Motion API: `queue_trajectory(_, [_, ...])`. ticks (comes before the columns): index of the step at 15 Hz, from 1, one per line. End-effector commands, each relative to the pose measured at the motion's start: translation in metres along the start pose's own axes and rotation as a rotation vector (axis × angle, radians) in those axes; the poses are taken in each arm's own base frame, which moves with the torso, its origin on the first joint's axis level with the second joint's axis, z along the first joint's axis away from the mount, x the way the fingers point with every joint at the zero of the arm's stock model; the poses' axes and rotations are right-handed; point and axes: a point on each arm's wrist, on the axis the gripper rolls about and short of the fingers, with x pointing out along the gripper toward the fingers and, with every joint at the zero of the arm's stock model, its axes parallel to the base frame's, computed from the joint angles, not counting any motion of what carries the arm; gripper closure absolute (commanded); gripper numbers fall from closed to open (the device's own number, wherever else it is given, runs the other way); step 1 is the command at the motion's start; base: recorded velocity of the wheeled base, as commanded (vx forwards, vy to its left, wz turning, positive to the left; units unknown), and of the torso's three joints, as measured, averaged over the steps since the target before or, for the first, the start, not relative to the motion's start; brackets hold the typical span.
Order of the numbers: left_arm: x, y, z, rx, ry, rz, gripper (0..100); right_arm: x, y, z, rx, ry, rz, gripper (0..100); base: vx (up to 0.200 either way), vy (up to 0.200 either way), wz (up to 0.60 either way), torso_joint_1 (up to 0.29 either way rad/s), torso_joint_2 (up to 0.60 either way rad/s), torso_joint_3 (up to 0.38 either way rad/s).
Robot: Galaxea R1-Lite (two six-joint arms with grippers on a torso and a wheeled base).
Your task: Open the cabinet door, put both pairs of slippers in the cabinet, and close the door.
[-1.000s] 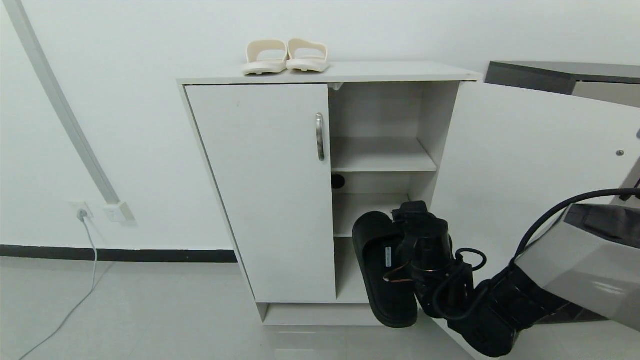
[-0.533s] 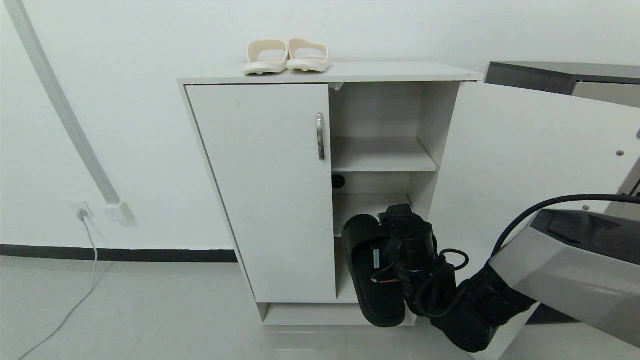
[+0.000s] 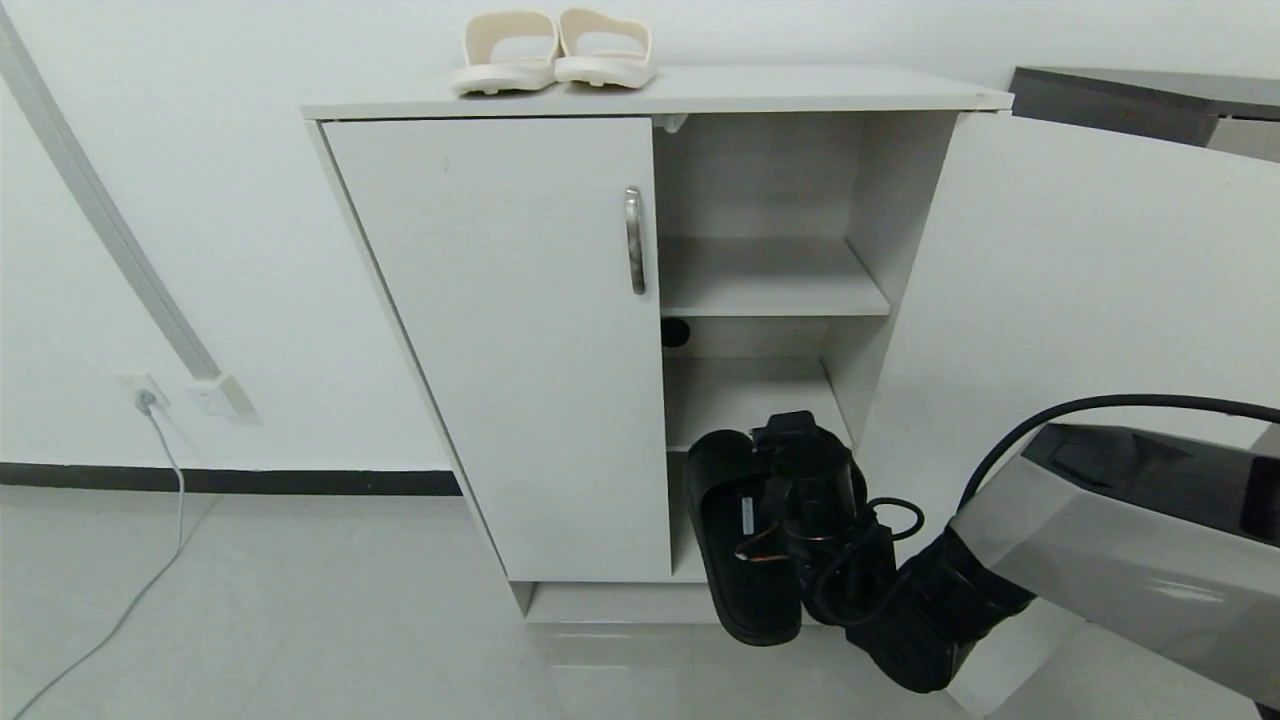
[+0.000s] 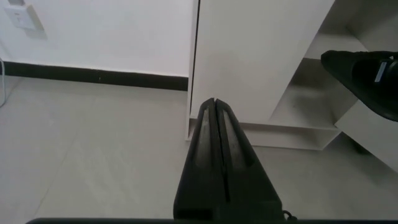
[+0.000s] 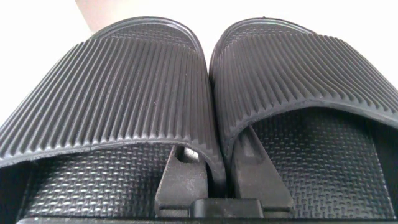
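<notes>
1. The right-hand door [image 3: 1080, 290] of the cabinet [image 3: 800, 100] stands swung wide, which leaves the shelves on that side open. The left-hand door [image 3: 500, 330] is shut.
2. The black slippers [image 3: 745, 540] hang as a pair, side by side and stood on end, just in front of the lowest opening. I'd guess they are held together so both go in with one push.
3. The right tool [image 3: 795, 460] has one finger [image 5: 180, 180] tucked under each strap, pinching the slippers' inner sides between them, so it is clamped on the pair.
4. The beige slippers [image 3: 555, 50] sit on top of the cabinet, well apart from either tool, waiting their turn.
5. The left tool [image 4: 214, 124] is held back from the cabinet, pointing nearly level, its fingers pressed together with nothing in them.
</notes>
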Motion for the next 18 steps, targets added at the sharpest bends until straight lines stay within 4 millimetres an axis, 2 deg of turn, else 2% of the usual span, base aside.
queue_trajectory(1, [0.0,0.0,0.0,0.0,0.002,0.001,100,0.001,0.0,-0.002,-0.003,0.004,-0.002,100,0.0,0.0,0.0,-0.002,0.0,-0.193])
queue_trajectory(10, [0.0,0.0,0.0,-0.002,0.002,0.002,100,0.026,-0.002,-0.002,0.039,-0.038,-0.085,100,0.0,0.0,0.0,0.004,0.0,-0.187])
queue_trajectory(15, [0.0,0.0,0.0,-0.002,0.001,0.004,100,0.029,-0.001,0.014,0.088,-0.154,-0.108,100,0.0,0.0,0.0,0.001,0.0,-0.01])
queue_trajectory(18, [0.0,0.0,0.0,-0.002,0.001,0.004,100,0.04,-0.008,0.004,0.072,-0.175,-0.141,100,0.0,0.0,0.0,0.0,0.0,0.0])
